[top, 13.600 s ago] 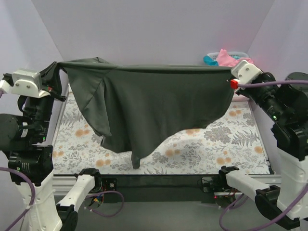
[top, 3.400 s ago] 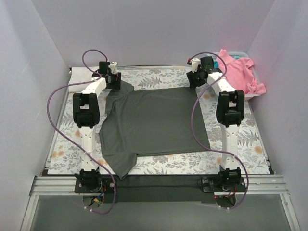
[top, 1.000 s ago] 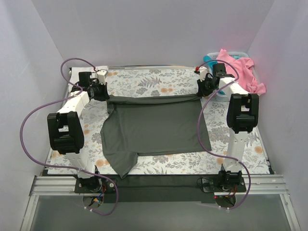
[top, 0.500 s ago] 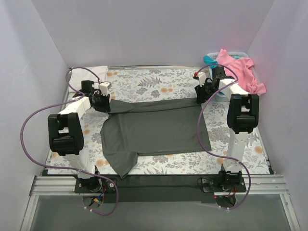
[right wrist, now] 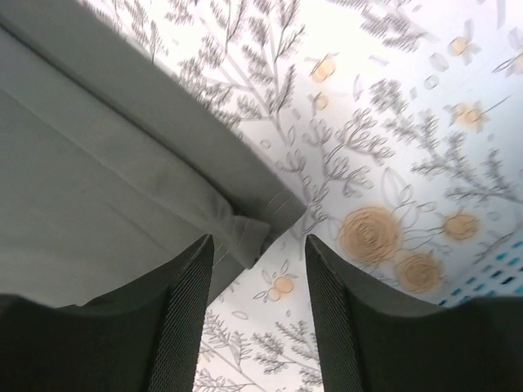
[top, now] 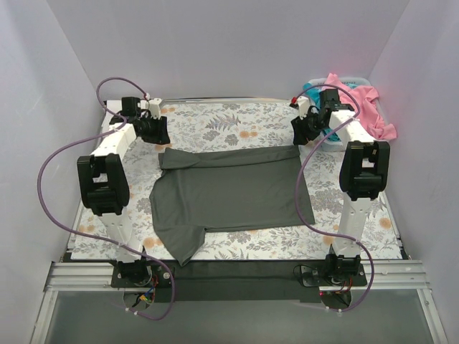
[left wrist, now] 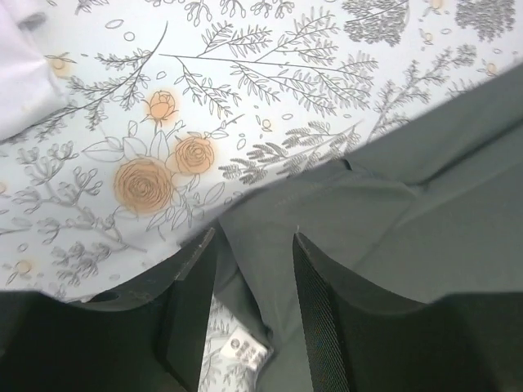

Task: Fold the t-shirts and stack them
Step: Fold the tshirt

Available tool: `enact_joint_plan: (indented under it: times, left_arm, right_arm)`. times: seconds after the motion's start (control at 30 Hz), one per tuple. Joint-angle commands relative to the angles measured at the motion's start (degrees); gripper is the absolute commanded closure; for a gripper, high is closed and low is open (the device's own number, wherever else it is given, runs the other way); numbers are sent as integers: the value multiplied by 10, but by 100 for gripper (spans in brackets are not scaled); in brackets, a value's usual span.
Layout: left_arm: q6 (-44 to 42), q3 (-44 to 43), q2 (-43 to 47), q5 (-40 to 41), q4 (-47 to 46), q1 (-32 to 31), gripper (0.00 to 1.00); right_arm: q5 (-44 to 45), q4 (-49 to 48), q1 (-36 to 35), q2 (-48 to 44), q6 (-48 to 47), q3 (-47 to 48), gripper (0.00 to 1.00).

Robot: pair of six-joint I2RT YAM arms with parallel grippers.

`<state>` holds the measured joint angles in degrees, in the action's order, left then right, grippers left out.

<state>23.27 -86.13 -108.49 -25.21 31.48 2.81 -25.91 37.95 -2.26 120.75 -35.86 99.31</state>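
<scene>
1. Toward the far-left corner of the counter, the left gripper (top: pixel 153 131) hangs just above the dark charcoal t-shirt (top: pixel 229 193) with its jaws apart and nothing between them. The right gripper (top: pixel 305 130) hangs the same way toward the far-right corner.
2. Half a second ago both were low on the shirt's far hem, laying it over toward the near edge. Now they have let go and lifted, and a folded band lies along the shirt's far side.
3. The first fold looks finished. The shirt rests flat mid-counter, one sleeve jutting toward the near-left corner, so more folds are likely needed before any stacking.
4. The pink t-shirt (top: pixel 362 104) and the teal t-shirt (top: pixel 313 88) sit heaped in the white basket (top: pixel 356 79) at the far-right corner. The white t-shirt (left wrist: pixel 23 73) lies at the far-left corner, mostly hidden.
5. The floral table cloth (top: pixel 229 125) covers the counter and lies smooth. Plain pale walls (top: pixel 229 43) close in the left, far and right edges.
</scene>
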Motion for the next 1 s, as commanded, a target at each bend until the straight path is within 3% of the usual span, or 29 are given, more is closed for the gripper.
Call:
enact_joint_plan:
  times: [0.0, 0.3, 0.33, 0.37, 0.47, 0.77, 0.97]
  left_arm:
    - [38, -37, -50, 17, 6, -8, 60]
    - [36, -48, -81, 9, 28, -18, 62]
    - [36, -45, -79, 3, 28, -20, 64]
    - [32, -43, -76, -3, 28, -20, 73]
    - [25, -29, -53, -15, 29, -19, 88]
    - [-14, 60, 71, -54, 30, -19, 97]
    - [-124, 175, 156, -129, 52, -20, 97]
  right_arm:
    - [-19, 22, 2, 16, 11, 41, 54]
    - [-24, 26, 2, 19, 13, 41, 49]
    - [-22, 26, 2, 19, 12, 39, 49]
    - [-21, 27, 2, 18, 11, 39, 50]
    - [-17, 27, 2, 15, 9, 37, 50]
    - [-19, 41, 1, 11, 6, 43, 49]
    - [-17, 50, 1, 8, 0, 42, 50]
